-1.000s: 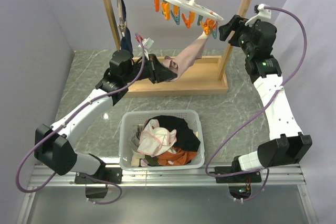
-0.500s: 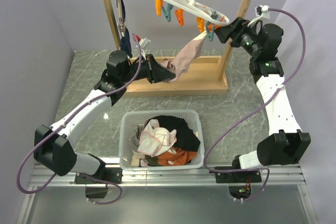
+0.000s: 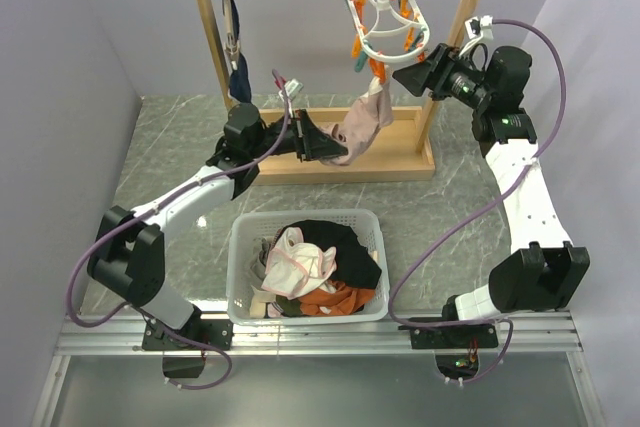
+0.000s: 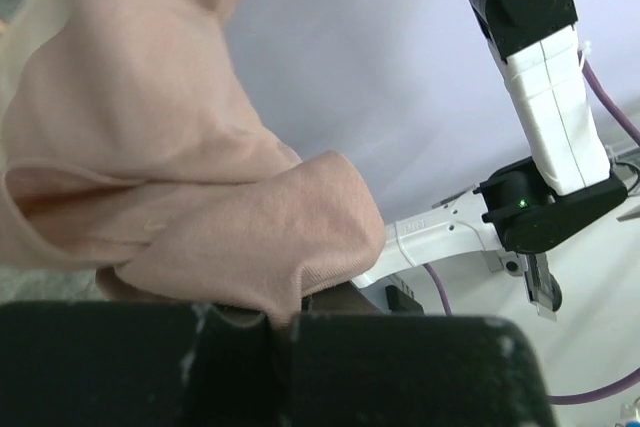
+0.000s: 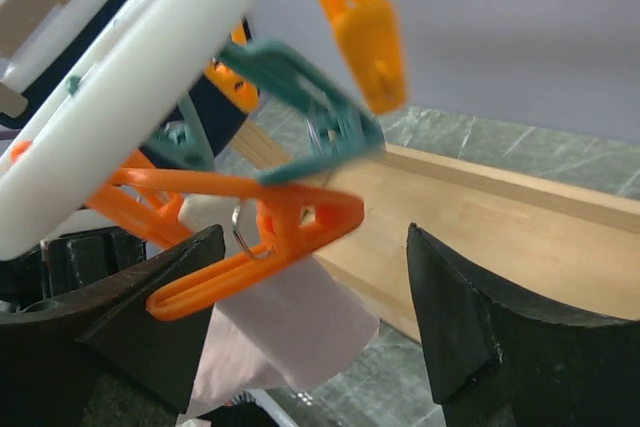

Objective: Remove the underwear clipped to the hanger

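hanger (image 5: 140, 77) tipped upright | left end effector (image 3: 325, 141) clamps underwear (image 3: 368, 117) | right end effector (image 5: 315, 242) spread

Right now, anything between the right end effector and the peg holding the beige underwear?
Yes, an empty orange peg. The open right end effector brackets the empty peg, in front of the one clamping the underwear; a teal peg hangs just above it on the hanger.

Soft matt cloth underwear (image 4: 180, 147); glossy smooth plastic hanger (image 5: 150, 59).
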Tool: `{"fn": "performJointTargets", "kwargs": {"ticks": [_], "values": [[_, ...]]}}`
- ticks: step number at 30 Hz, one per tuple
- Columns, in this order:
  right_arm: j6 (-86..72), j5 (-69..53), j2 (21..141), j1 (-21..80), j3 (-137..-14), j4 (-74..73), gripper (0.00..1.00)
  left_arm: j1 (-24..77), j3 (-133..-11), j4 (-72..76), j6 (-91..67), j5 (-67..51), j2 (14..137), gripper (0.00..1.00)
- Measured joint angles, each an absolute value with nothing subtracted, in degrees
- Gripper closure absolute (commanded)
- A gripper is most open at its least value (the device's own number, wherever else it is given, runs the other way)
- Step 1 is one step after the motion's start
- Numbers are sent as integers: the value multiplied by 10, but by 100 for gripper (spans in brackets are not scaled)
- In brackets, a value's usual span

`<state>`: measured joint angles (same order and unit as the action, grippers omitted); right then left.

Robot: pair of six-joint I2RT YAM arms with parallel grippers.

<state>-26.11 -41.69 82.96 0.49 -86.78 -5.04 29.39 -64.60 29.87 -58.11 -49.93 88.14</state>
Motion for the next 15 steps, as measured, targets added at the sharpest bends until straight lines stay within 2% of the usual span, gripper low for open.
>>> {"fn": "performJointTargets", "kwargs": {"ticks": [7,15], "values": [[-230,-380,790,6,-833,-88,21,313,-668,338,-608,-503,910,99],[-210,-387,727,27,-786,-72,21,327,-705,314,-588,-496,911,99]]}}
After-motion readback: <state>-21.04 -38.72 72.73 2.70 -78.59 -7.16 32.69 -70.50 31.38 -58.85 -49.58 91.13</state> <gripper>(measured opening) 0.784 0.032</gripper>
